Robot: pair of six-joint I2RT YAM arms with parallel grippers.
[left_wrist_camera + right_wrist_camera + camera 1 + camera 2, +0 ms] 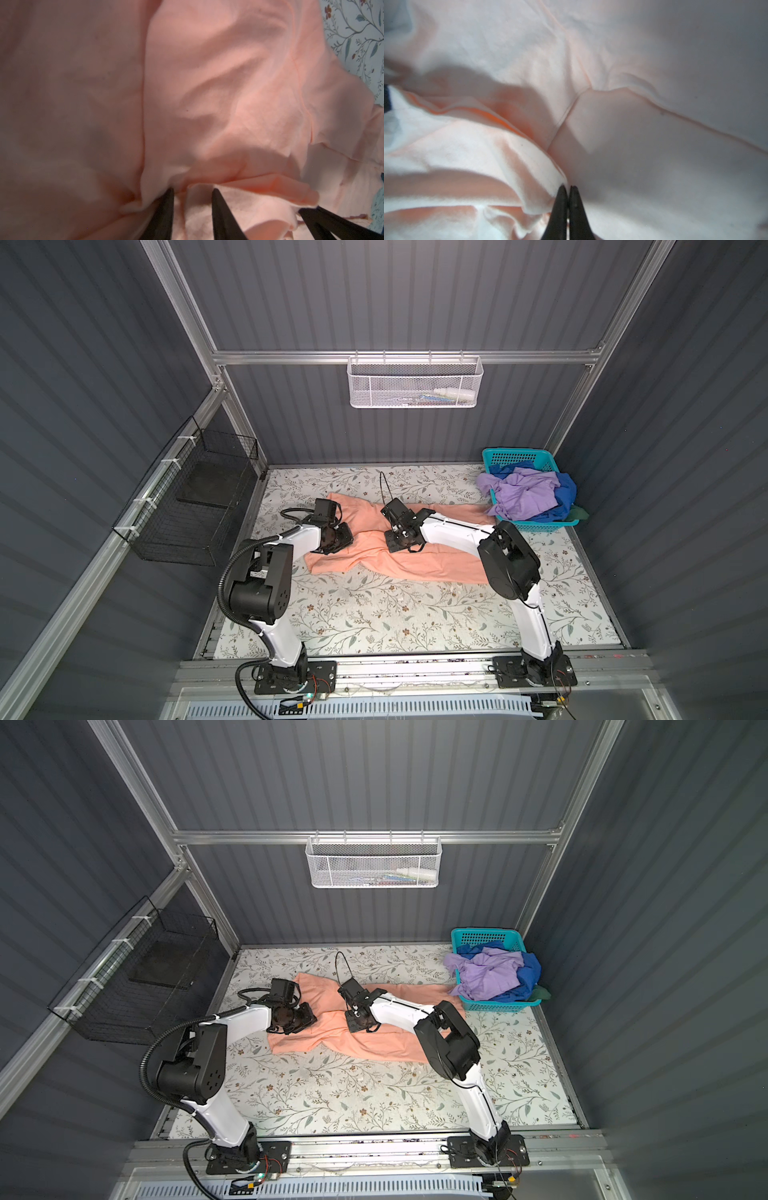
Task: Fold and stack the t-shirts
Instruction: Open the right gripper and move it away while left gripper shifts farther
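Floral tabletop (374, 614), one peach t-shirt (415, 564), one teal basket (515, 456); left claw (193, 190) slightly parted, right claw (568, 187) closed.

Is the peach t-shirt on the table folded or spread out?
Spread out, not folded: the peach-orange cloth t-shirt lies wide and wrinkled across the floral-patterned table.

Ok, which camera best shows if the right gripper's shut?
Right wrist view: the right gripper is shut, tips against a fold of the peach t-shirt. Both top views show only its black body above that shirt; the left wrist view doesn't clearly show it.
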